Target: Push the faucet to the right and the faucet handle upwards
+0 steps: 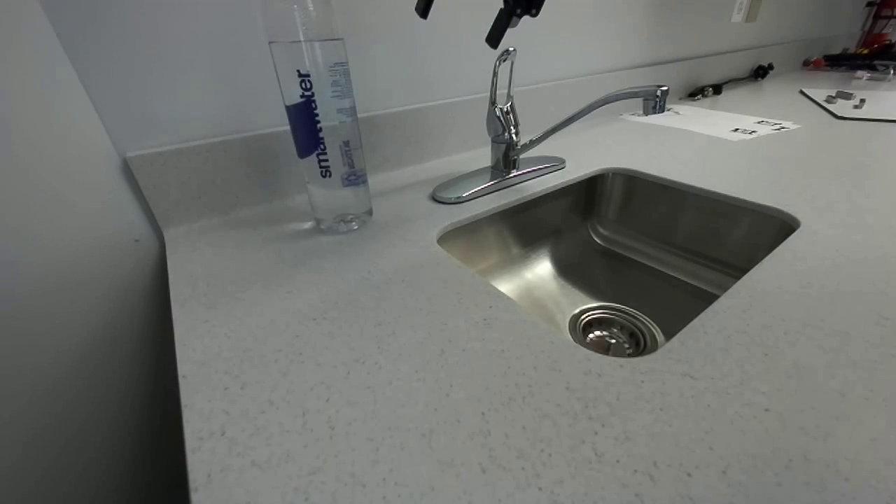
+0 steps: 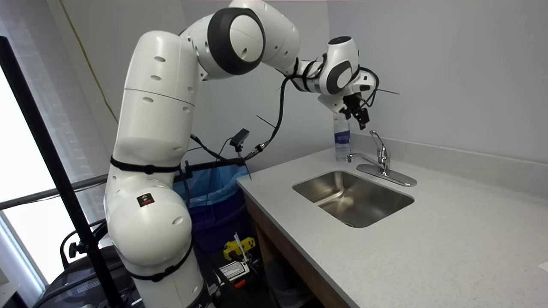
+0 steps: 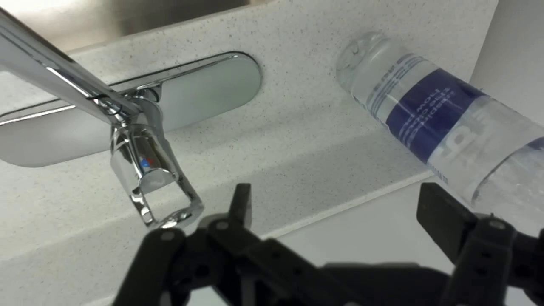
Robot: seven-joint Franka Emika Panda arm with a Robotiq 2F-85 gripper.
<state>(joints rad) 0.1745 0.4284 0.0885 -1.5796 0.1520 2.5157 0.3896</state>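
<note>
The chrome faucet has a long spout (image 1: 595, 112) that reaches out toward the sink side. Its spout also shows in an exterior view (image 2: 363, 157) and in the wrist view (image 3: 63, 70). The loop-shaped faucet handle (image 1: 502, 87) stands upright on the faucet body. It shows in an exterior view (image 2: 378, 143) and in the wrist view (image 3: 157, 178). My gripper (image 3: 338, 204) is open with nothing between its fingers. In an exterior view the gripper (image 2: 362, 123) hangs above the handle, toward the bottle. One finger is near the handle's tip in the wrist view, apparently apart from it.
A clear water bottle (image 1: 322, 133) stands on the counter beside the faucet; it also shows in the wrist view (image 3: 433, 110). The steel sink (image 1: 672, 245) lies in front of the faucet. A backsplash (image 1: 413, 143) and wall stand behind. Paper (image 1: 714, 122) lies beyond.
</note>
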